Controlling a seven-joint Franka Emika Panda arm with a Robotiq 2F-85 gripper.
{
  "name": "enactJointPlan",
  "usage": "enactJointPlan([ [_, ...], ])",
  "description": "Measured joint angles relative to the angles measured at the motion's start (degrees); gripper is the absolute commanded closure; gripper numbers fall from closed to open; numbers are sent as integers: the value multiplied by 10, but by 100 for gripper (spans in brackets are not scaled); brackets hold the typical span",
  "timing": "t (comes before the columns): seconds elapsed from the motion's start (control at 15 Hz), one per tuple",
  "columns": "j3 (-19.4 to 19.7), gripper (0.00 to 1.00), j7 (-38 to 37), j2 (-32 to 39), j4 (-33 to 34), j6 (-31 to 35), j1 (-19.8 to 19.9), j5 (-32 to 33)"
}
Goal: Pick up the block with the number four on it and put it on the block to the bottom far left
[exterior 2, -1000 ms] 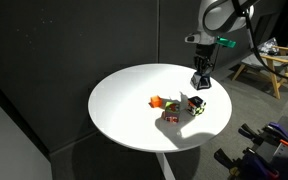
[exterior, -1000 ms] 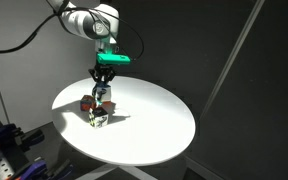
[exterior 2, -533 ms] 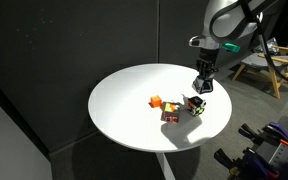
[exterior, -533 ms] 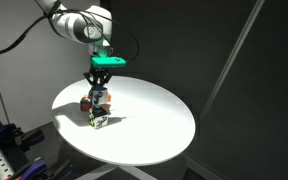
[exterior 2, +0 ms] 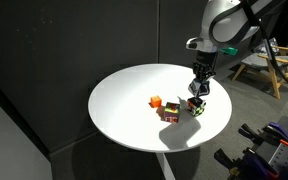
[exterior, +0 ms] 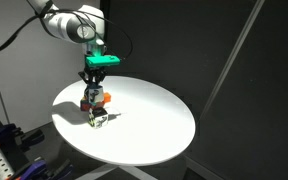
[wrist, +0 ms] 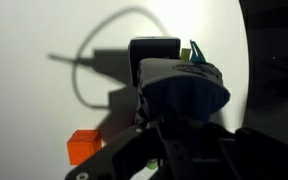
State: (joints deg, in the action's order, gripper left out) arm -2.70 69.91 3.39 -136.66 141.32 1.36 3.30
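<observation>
My gripper [exterior: 94, 92] hangs low over the cluster of blocks on the round white table [exterior: 154, 120], shut on the block with the number four [exterior: 95, 97], a small pale cube with a hint of blue. Seen from the opposite side, the gripper [exterior 2: 198, 91] is just above and right of the red and yellow cube [exterior 2: 170, 113], the block to the bottom far left. In the wrist view the held block [wrist: 184, 85] is a dark mass with a teal-yellow edge. It hides most of what lies below.
A white-and-black cube [exterior 2: 196, 106] sits right under the gripper and also shows nearest the table's front [exterior: 97, 120]. A small orange piece [exterior 2: 155, 101] lies beside the red cube and shows in the wrist view [wrist: 84, 147]. Dark curtains surround the table.
The gripper has carried the block slightly sideways over the cluster, away from the table's middle, and stayed shut. The blocks on the table have not moved.
</observation>
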Motion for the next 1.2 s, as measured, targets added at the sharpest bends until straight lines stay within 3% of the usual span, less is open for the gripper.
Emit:
enactJointPlan([
  [0.2, -1, 94, -1, 0, 0, 3, -11, 0],
  [0.27, -1, 77, -1, 0, 0, 4, -14, 0],
  [0.8, -1, 77, -1, 0, 0, 4, -17, 0],
  [0.87, -1, 94, -1, 0, 0, 4, -17, 0],
  [1.2, -1, 94, -1, 5, 0, 4, -17, 0],
])
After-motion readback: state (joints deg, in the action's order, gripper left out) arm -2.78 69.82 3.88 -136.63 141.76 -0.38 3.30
